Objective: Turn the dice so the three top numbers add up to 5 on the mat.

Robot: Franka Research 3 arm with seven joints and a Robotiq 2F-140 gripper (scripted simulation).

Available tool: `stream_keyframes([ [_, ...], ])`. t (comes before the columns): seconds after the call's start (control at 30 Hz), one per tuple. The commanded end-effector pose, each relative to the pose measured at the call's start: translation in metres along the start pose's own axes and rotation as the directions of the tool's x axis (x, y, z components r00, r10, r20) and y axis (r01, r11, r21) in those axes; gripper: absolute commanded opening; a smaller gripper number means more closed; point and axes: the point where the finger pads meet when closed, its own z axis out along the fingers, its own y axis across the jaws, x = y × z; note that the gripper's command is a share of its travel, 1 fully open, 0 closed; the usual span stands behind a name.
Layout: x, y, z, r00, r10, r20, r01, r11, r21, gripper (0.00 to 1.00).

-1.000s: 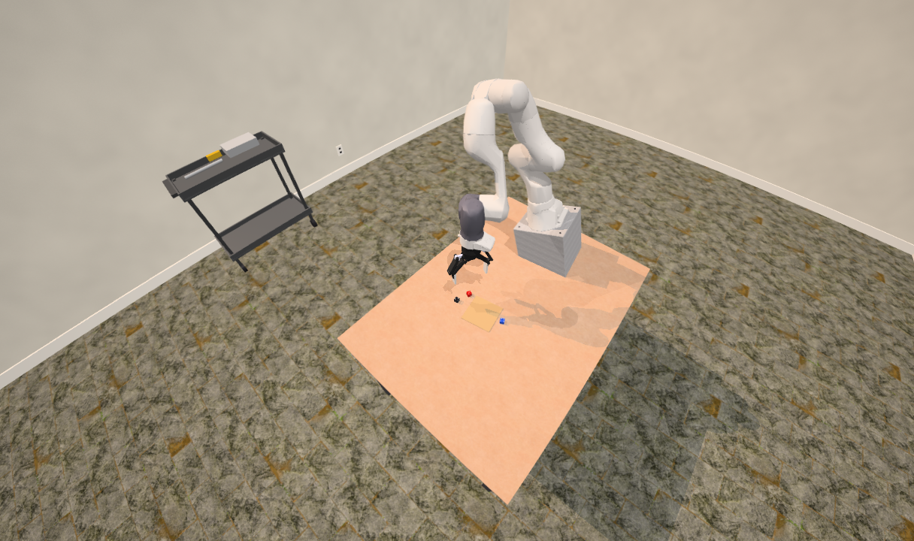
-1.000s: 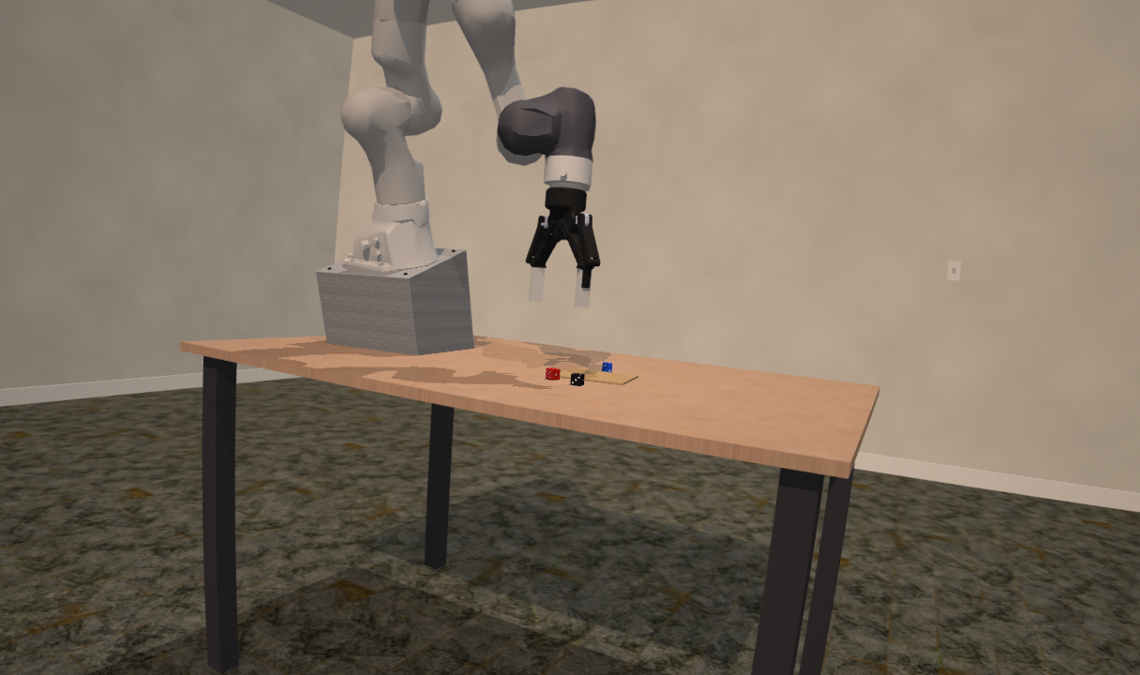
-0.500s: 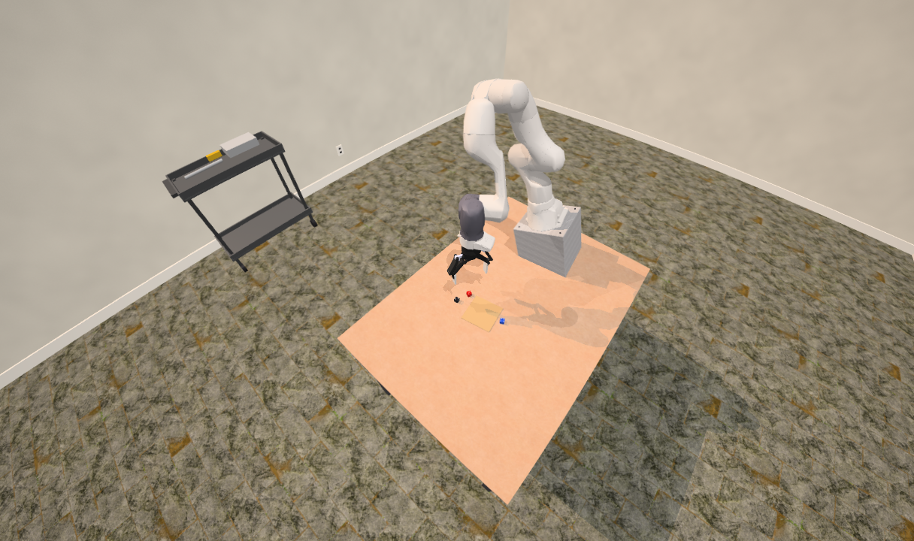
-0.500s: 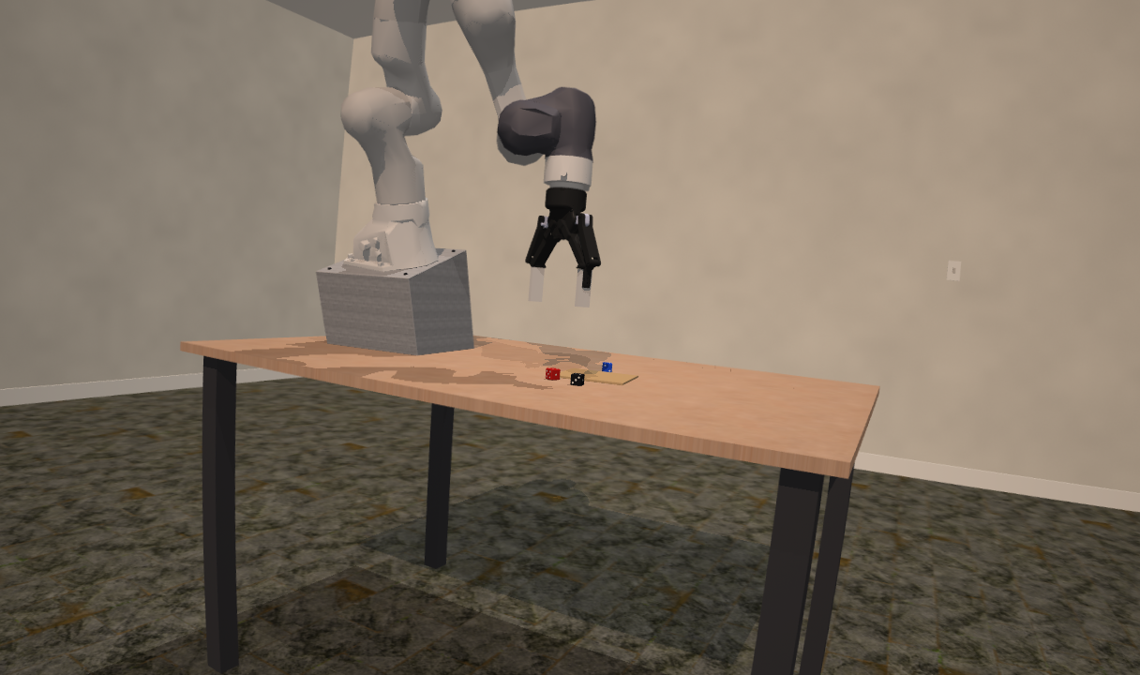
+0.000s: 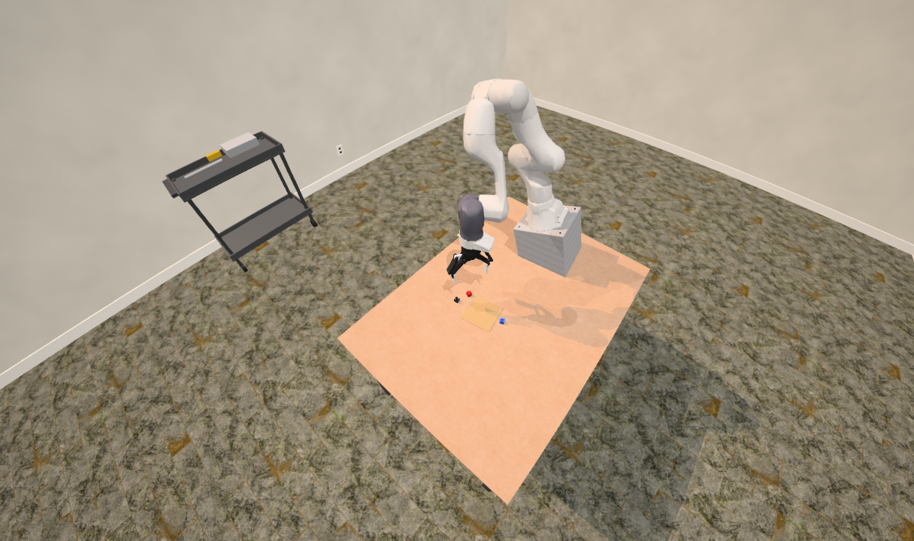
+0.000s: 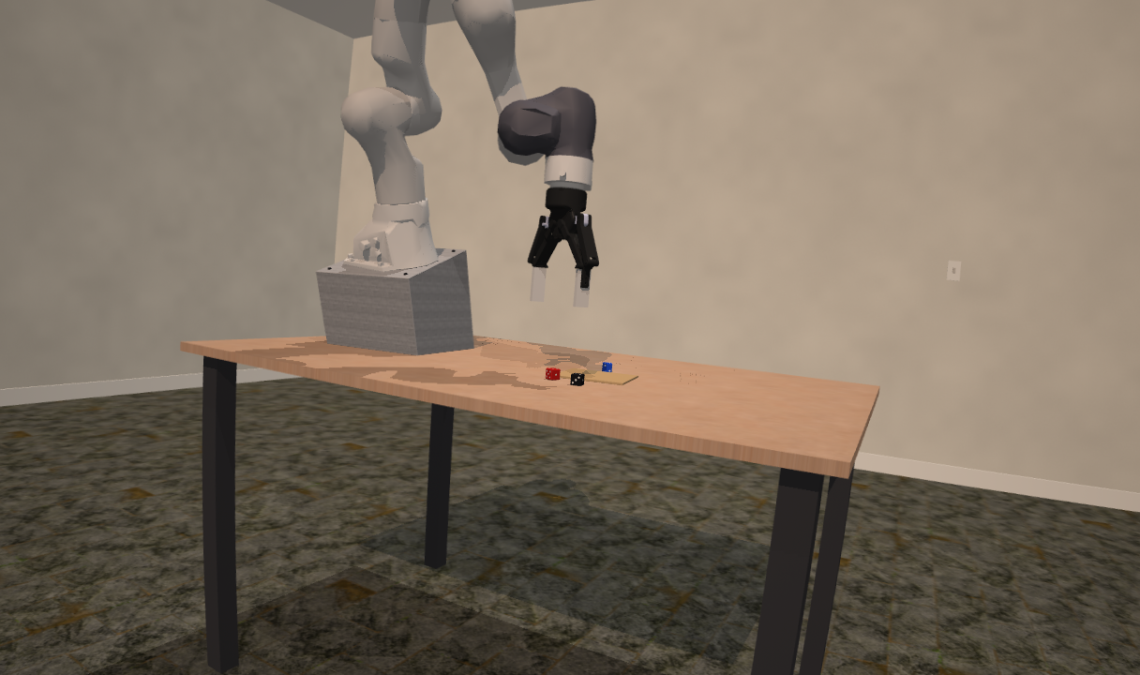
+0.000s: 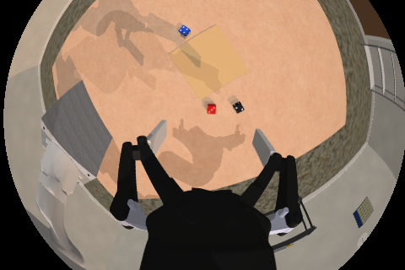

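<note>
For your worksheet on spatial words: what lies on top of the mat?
Nothing: the mat is bare. All three dice, red, black and blue, sit beside it on the table.

Around me the walls were plain beige with a white baseboard. The floor was dark mottled stone. A black cart stood beside one wall, and a wall outlet showed on another

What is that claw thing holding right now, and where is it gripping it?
Nothing. The gripper hangs above the table with its jaws wide open.
</note>
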Motion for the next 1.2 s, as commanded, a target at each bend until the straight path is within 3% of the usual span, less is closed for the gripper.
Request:
stream_keyframes([
  [0.0, 0.0007, 0.0010, 0.0008, 0.985, 0.173, -0.001, -0.173, 0.985, -0.005, 1.00],
  [0.17, 0.0007, 0.0010, 0.0013, 0.974, 0.228, -0.001, -0.228, 0.974, -0.005, 1.00],
  [0.73, 0.0007, 0.0015, 0.0034, 0.870, 0.492, -0.003, -0.492, 0.870, -0.005, 1.00],
  [1.17, 0.0007, 0.0019, 0.0052, 0.723, 0.691, -0.004, -0.691, 0.723, -0.004, 1.00],
])
